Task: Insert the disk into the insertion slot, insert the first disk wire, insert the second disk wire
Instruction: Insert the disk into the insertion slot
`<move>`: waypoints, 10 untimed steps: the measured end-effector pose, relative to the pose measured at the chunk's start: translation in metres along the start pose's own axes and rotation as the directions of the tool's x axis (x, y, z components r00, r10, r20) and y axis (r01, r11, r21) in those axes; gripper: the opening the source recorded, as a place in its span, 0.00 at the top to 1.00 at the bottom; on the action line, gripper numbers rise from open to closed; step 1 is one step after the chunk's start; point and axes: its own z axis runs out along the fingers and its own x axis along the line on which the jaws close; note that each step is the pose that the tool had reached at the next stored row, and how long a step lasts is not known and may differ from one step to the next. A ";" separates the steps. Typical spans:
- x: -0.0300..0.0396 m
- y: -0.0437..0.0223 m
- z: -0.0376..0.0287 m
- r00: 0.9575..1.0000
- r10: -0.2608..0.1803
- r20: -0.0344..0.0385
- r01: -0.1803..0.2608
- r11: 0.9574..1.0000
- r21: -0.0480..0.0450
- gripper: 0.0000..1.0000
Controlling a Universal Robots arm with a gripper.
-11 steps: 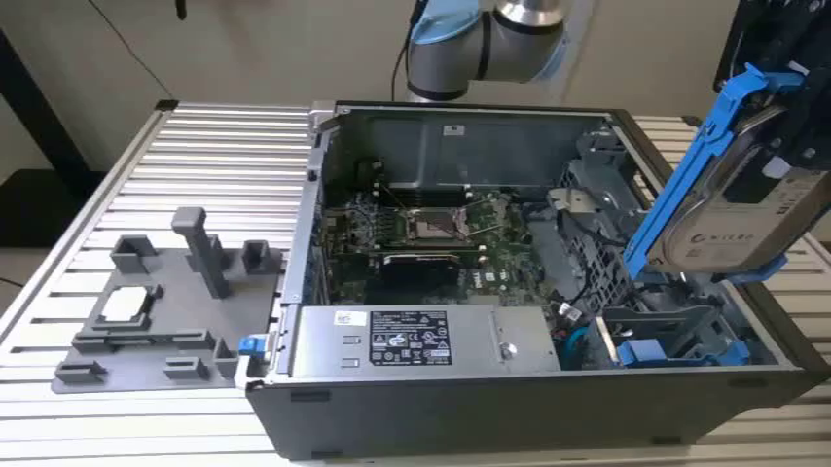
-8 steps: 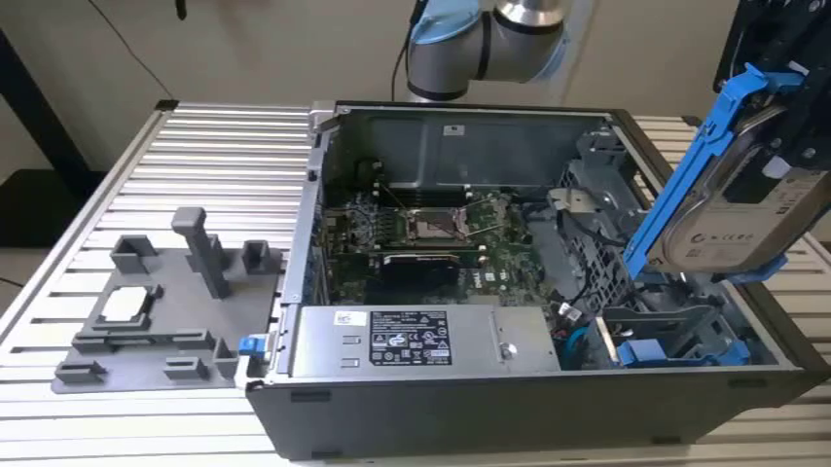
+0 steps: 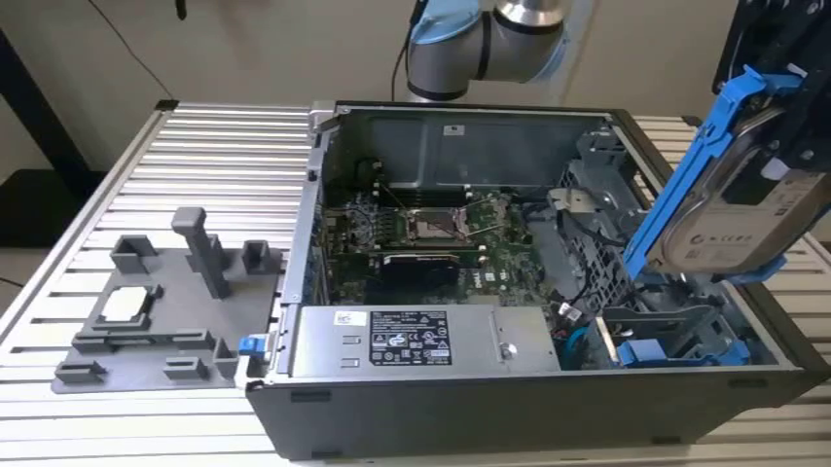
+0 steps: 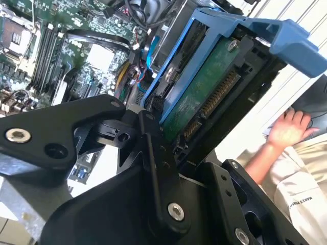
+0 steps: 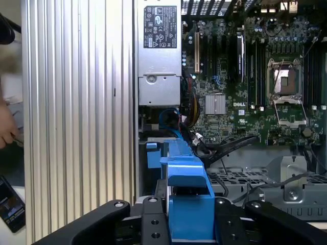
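Note:
My gripper (image 3: 795, 117) is shut on the disk (image 3: 742, 219), a silver-grey drive in a bright blue frame. It hangs tilted, nearly on edge, above the open case's corner on the exterior view's right. Below it is the insertion slot (image 3: 660, 333), a grey sheet-metal bay with blue parts inside. In the second wrist view the disk's green circuit board (image 4: 204, 97) and blue frame (image 4: 230, 28) run out from my black fingers (image 4: 153, 153). In the first wrist view the blue frame (image 5: 186, 204) is clamped between my fingers (image 5: 152, 224). Loose blue and black wires (image 5: 176, 122) lie by the cage.
The open grey computer case (image 3: 520, 413) lies on a ribbed metal table (image 3: 195, 146). Inside are a green motherboard (image 3: 429, 229) and a grey power supply box (image 3: 403, 341). A grey fixture plate (image 3: 169, 302) sits at the exterior view's left. A person's hand (image 4: 288, 127) is nearby.

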 end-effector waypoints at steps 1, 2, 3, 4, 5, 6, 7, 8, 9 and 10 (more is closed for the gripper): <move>0.0000 -0.0002 0.0009 1.000 0.000 0.000 0.000 1.000 0.000 0.68; -0.0001 -0.0004 0.0017 1.000 0.000 0.000 0.000 1.000 0.000 0.68; -0.0001 -0.0008 0.0026 1.000 0.000 0.000 0.000 1.000 0.000 0.68; -0.0001 -0.0012 0.0036 1.000 0.000 0.000 0.000 1.000 0.000 0.68; 0.0000 -0.0018 0.0047 1.000 0.000 0.000 0.000 1.000 0.000 0.68; 0.0000 -0.0026 0.0055 1.000 0.000 0.000 0.000 1.000 0.000 0.68; 0.0001 -0.0034 0.0062 1.000 0.000 0.000 0.000 1.000 -0.001 0.68; 0.0003 -0.0045 0.0068 1.000 0.000 0.000 0.000 1.000 -0.003 0.68; 0.0007 -0.0054 0.0073 1.000 0.000 0.000 0.000 1.000 -0.005 0.68; 0.0012 -0.0062 0.0078 1.000 0.000 0.000 0.000 1.000 -0.006 0.68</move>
